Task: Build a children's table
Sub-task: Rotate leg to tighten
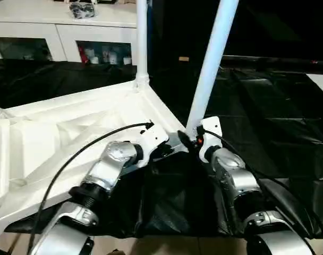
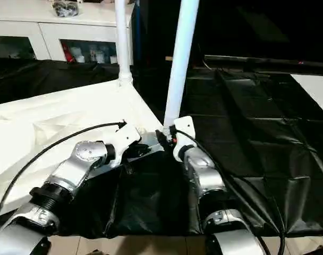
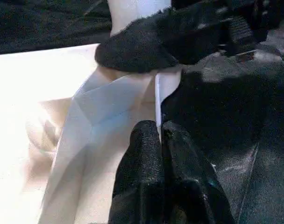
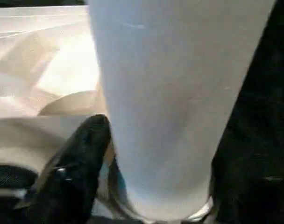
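The children's table top [image 1: 71,133] lies upside down on the black-draped surface, ribbed underside up. One white leg [image 1: 142,42] stands upright in its far corner socket. A second white leg [image 1: 212,58] leans to the right at the near right corner. My right gripper [image 1: 189,139] is closed around this leg's base, one black finger [image 4: 76,163] pressed against the tube. My left gripper [image 3: 159,128] is shut on the thin white rim of the top [image 3: 157,100], just left of that corner.
Black cloth [image 1: 278,133] covers the work surface to the right and front, ending at the near edge above the floor. A white cabinet [image 1: 60,26] with glass doors stands behind, to the left.
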{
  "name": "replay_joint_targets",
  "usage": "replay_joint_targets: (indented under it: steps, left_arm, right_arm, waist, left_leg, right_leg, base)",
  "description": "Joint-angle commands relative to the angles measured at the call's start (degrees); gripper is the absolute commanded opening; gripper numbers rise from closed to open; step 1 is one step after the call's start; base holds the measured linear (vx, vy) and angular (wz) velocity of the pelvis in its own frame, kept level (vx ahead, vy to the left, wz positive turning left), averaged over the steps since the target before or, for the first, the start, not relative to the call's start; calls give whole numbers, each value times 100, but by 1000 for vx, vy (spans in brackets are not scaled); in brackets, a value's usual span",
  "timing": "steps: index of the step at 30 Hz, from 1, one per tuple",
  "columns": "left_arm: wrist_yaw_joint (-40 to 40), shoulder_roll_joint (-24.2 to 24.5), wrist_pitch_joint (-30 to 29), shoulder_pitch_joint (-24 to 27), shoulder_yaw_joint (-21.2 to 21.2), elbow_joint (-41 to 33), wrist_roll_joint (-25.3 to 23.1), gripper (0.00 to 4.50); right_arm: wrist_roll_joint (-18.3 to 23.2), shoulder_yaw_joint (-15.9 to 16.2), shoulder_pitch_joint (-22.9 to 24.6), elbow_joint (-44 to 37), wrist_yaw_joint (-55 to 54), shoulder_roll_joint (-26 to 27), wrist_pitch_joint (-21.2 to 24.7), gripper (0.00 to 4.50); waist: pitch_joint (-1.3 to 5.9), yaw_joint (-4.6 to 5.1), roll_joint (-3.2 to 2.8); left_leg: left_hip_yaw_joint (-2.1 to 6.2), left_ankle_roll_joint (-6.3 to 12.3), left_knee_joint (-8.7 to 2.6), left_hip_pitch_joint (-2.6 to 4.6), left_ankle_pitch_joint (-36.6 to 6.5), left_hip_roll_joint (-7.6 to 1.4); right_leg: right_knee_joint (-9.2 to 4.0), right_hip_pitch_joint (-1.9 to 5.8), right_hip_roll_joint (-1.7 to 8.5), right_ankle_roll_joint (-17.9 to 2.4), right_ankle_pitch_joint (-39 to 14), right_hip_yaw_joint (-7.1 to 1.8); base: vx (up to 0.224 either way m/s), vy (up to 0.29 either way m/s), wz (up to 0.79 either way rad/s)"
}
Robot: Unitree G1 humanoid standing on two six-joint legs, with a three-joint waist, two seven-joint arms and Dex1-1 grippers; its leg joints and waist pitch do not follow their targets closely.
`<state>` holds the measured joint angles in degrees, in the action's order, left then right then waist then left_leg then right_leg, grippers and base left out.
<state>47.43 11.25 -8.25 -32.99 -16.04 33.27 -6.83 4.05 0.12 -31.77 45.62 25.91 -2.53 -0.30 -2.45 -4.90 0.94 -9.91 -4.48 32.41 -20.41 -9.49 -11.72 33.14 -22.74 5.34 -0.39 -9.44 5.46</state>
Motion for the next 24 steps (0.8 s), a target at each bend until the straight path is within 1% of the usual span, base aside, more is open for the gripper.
replay_joint_targets:
  steps: [1, 2, 3, 4, 5, 6, 7, 8, 9, 10, 11, 12, 14, 15, 16, 17, 18, 19, 20, 22, 23, 24]
  left_arm:
    - [544, -175, 411, 56, -293, -425, 343, 0]
    - [636, -121, 429, 85, -311, -461, 358, 0]
    - [705, -81, 442, 107, -324, -488, 368, 0]
    - [947, 65, 498, 183, -357, -578, 416, 0]
    - [1049, 125, 514, 213, -362, -611, 441, 0]
    - [1334, 275, 541, 278, -364, -691, 521, 0]
    - [1437, 332, 551, 299, -361, -717, 550, 0]
    - [1511, 381, 558, 310, -355, -729, 569, 0]
    - [1601, 432, 572, 318, -345, -741, 596, 0]
    - [1679, 473, 583, 324, -336, -751, 618, 0]
    - [1763, 530, 588, 322, -312, -761, 629, 0]
    - [1860, 591, 590, 317, -286, -769, 652, 0]
    - [2040, 697, 577, 317, -258, -794, 689, 0]
    - [2088, 742, 592, 315, -252, -784, 686, 0]
    - [2198, 830, 608, 316, -251, -785, 707, 0]
    - [2255, 876, 613, 317, -252, -789, 724, 0]
    - [2328, 936, 615, 320, -240, -801, 750, 0]
    - [2409, 992, 590, 325, -228, -834, 784, 0]
    - [2490, 1039, 575, 331, -215, -859, 808, 0]
    - [2591, 1101, 573, 338, -211, -883, 832, 0]
    - [2664, 1150, 550, 354, -223, -924, 843, 0]
    - [2738, 1208, 532, 380, -236, -987, 864, 0]
  right_arm:
    - [-99, 601, 54, 77, 674, 103, -5, 366]
    - [-115, 639, 76, 55, 776, 40, -36, 366]
    - [-127, 667, 92, 39, 852, -7, -58, 366]
    - [-146, 745, 155, -22, 1164, -182, -153, 366]
    - [-136, 768, 186, -65, 1324, -261, -179, 366]
    - [-84, 810, 280, -227, 1811, -471, -223, 366]
    - [-61, 837, 325, -312, 2014, -558, -250, 366]
    - [-45, 874, 367, -391, 2192, -638, -280, 366]
    - [-17, 916, 416, -478, 2404, -725, -293, 366]
    - [5, 948, 456, -548, 2583, -796, -301, 366]
    - [41, 990, 518, -653, 2864, -895, -320, 366]
    - [96, 1041, 588, -784, 3159, -1004, -292, 366]
    - [201, 1121, 682, -971, 3559, -1163, -242, 366]
    - [247, 1144, 707, -1031, 3683, -1216, -217, 366]
    - [340, 1178, 751, -1156, 3902, -1308, -158, 366]
    - [386, 1192, 773, -1223, 4011, -1352, -123, 341]
    - [430, 1207, 808, -1330, 4173, -1411, -85, 332]
    - [474, 1221, 839, -1437, 4304, -1458, -23, 332]
    - [517, 1226, 872, -1540, 4422, -1497, 38, 330]
    - [547, 1231, 909, -1655, 4537, -1538, 70, 310]
    - [579, 1232, 931, -1731, 4589, -1556, 123, 298]
    - [617, 1239, 958, -1819, 4621, -1576, 180, 288]
  waist:
    - [314, -21, -8]
    - [323, -29, 4]
    - [325, -40, -3]
    - [326, -43, -1]
    - [338, -55, 0]
    - [341, -62, -2]
    - [348, -63, -2]
    - [354, -69, -8]
    - [355, -72, -3]
    - [353, -86, -1]
    - [350, -90, -3]
    - [358, -123, -3]
    - [349, -145, -3]
    - [345, -154, 0]
    - [334, -170, -2]
    - [328, -185, -4]
    - [320, -196, -4]
    - [319, -197, -16]
    - [315, -206, -15]
    - [315, -218, -9]
    - [311, -225, -18]
    - [312, -230, -10]
  left_leg:
    - [59, 24, -423, 44, -2094, -147]
    - [40, 60, -416, 36, -1937, -150]
    - [33, 74, -413, 44, -1885, -155]
    - [13, 101, -401, 42, -1818, -154]
    - [13, 129, -391, 22, -1729, -152]
    - [10, 177, -380, 11, -1657, -150]
    - [7, 194, -380, -1, -1590, -161]
    - [-2, 233, -371, 8, -1484, -164]
    - [-6, 249, -364, 11, -1424, -160]
    - [-6, 277, -355, -4, -1340, -155]
    - [-12, 297, -348, -6, -1322, -166]
    - [-14, 313, -340, 11, -1323, -170]
    - [-21, 332, -343, 7, -1349, -177]
    - [-25, 336, -346, 12, -1377, -177]
    - [-24, 311, -354, 19, -1468, -179]
    - [-26, 279, -358, 37, -1563, -183]
    - [-25, 249, -363, 43, -1647, -184]
    - [-27, 235, -368, 49, -1691, -187]
    - [-22, 220, -375, 54, -1733, -191]
    - [-22, 189, -378, 67, -1778, -198]
    - [-18, 164, -382, 62, -1790, -198]
    - [-10, 147, -390, 52, -1768, -194]
  right_leg:
    - [-477, 204, 364, -723, -2444, -256]
    - [-449, 212, 354, -817, -2201, -272]
    - [-440, 207, 355, -866, -2108, -276]
    - [-419, 204, 347, -939, -1957, -286]
    - [-383, 232, 347, -990, -1802, -285]
    - [-362, 246, 335, -1022, -1665, -284]
    - [-340, 260, 337, -1049, -1537, -293]
    - [-312, 254, 319, -1113, -1307, -291]
    - [-301, 255, 311, -1146, -1200, -293]
    - [-274, 272, 303, -1205, -1063, -291]
    - [-254, 267, 306, -1246, -989, -296]
    - [-247, 277, 301, -1261, -973, -287]
    - [-242, 276, 294, -1280, -997, -287]
    - [-254, 274, 295, -1269, -1050, -287]
    - [-274, 265, 305, -1238, -1231, -290]
    - [-293, 253, 310, -1204, -1408, -294]
    - [-310, 246, 309, -1164, -1571, -294]
    - [-318, 238, 313, -1154, -1636, -299]
    - [-329, 234, 309, -1122, -1722, -301]
    - [-337, 217, 313, -1103, -1805, -302]
    - [-342, 213, 319, -1090, -1854, -305]
    - [-342, 227, 316, -1058, -1888, -304]
  base:
    - [0, 0, 0]
    - [0, 0, 0]
    - [0, 0, 0]
    - [0, 0, 0]
    - [0, 0, 0]
    - [50, -17, 2]
    - [54, -12, 1]
    - [54, -12, 1]
    - [0, 0, 0]
    - [0, 0, 0]
    - [0, 0, 0]
    - [0, 0, 0]
    - [0, 0, 0]
    - [0, 0, 0]
    - [0, 0, 0]
    - [0, 0, 0]
    - [0, 0, 0]
    - [0, 0, 0]
    - [0, 0, 0]
    - [0, 0, 0]
    - [0, 0, 0]
    - [0, 0, 0]
